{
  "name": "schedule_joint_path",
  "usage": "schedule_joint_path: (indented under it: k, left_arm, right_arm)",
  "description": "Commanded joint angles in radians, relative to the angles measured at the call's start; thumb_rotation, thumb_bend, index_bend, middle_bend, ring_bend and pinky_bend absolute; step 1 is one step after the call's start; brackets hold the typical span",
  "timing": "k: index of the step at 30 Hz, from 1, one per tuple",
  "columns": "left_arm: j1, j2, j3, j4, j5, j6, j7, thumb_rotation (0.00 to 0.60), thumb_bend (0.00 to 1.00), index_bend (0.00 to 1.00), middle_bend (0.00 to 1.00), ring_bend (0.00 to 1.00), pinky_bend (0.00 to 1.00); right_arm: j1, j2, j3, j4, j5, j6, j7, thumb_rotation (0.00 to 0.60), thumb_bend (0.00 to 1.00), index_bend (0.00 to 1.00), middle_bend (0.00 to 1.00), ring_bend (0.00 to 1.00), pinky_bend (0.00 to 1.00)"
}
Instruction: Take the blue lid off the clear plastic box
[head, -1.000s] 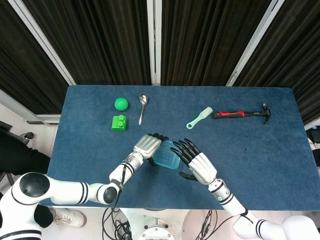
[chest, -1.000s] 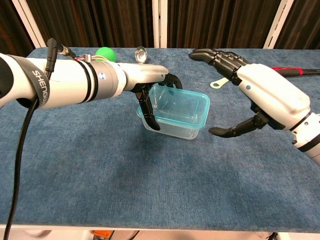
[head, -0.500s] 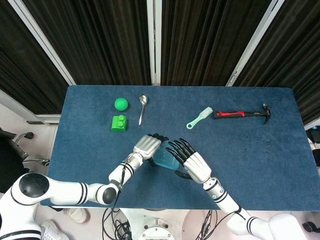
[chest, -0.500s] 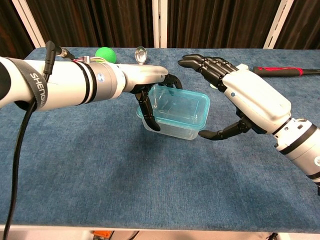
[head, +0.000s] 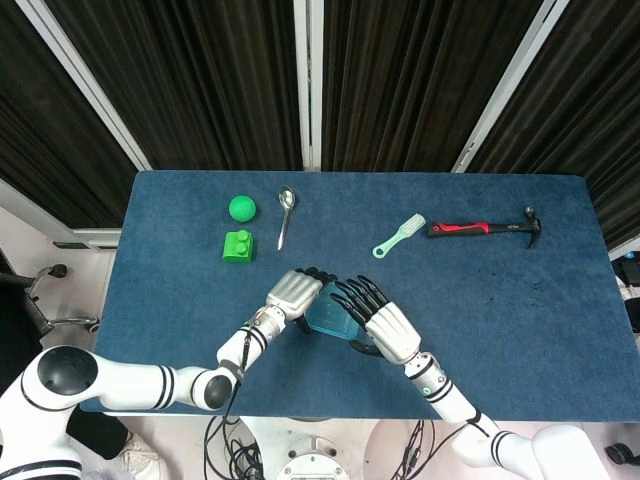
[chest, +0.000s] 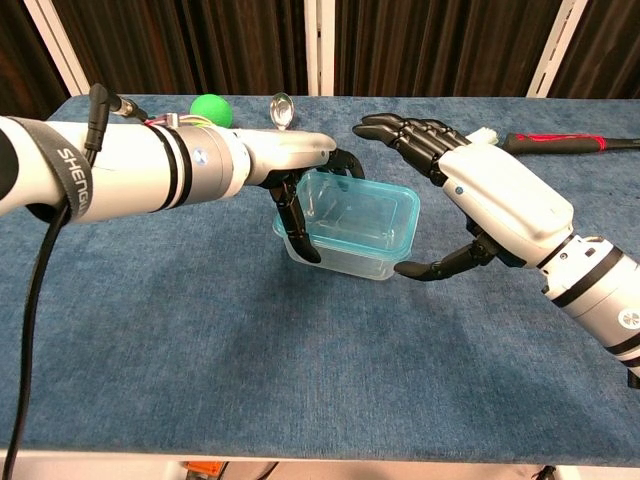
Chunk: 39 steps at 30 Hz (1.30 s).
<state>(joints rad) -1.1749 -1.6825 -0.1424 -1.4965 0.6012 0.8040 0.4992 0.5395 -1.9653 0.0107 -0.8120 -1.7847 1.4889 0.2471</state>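
Now the right hand (chest: 480, 200) has closed in on the box (chest: 350, 235) mid-tabletop, fingers spread and empty at the lid (chest: 362, 210) edge, while the left hand (chest: 300, 190) grips the box's left side, so lift-off looks imminent.

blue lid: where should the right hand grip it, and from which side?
Probably the lid's free right-end rim, approached from the right. The left hand already holds the box at its left end, and the right hand hangs open beside the right edge.
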Motion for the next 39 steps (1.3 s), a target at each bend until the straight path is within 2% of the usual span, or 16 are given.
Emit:
schedule_joint_path:
  k: [1,23,27,29,31,39]
  left_arm:
    - [-0.001,-0.002,0.001,0.003,0.000,-0.001,0.001,0.600,0.00,0.22,0.23,0.12,0.25]
    - [-0.009,-0.021,0.002,0.027,0.006,-0.004,0.010,0.600,0.00,0.21,0.23,0.12,0.25]
    - [-0.005,-0.014,-0.006,0.018,0.012,-0.006,-0.004,0.600,0.00,0.16,0.22,0.12,0.25]
    - [-0.001,-0.009,-0.010,0.013,0.019,-0.010,-0.016,0.600,0.00,0.14,0.21,0.12,0.25]
    - [0.003,-0.005,-0.014,0.008,0.026,-0.014,-0.029,0.600,0.00,0.12,0.20,0.12,0.25]
    - [0.032,0.029,-0.041,-0.033,0.060,-0.049,-0.119,0.600,0.00,0.07,0.18,0.10,0.22]
  right_arm:
    - [0.002,-0.001,0.002,0.001,0.003,0.006,0.002,0.600,0.04,0.00,0.00,0.00,0.00]
    - [0.013,0.006,0.009,0.000,0.025,0.040,0.016,0.600,0.04,0.00,0.00,0.00,0.00]
    - [0.015,-0.014,0.009,0.037,0.013,0.080,0.038,0.600,0.14,0.00,0.01,0.00,0.00]
    - [0.016,-0.027,0.009,0.068,0.009,0.095,0.046,0.600,0.25,0.04,0.05,0.00,0.00]
    - [0.019,-0.040,0.010,0.096,0.008,0.107,0.051,0.600,0.31,0.10,0.09,0.00,0.00]
    - [0.029,-0.073,0.003,0.170,0.005,0.120,0.058,0.600,0.36,0.29,0.16,0.00,0.00]
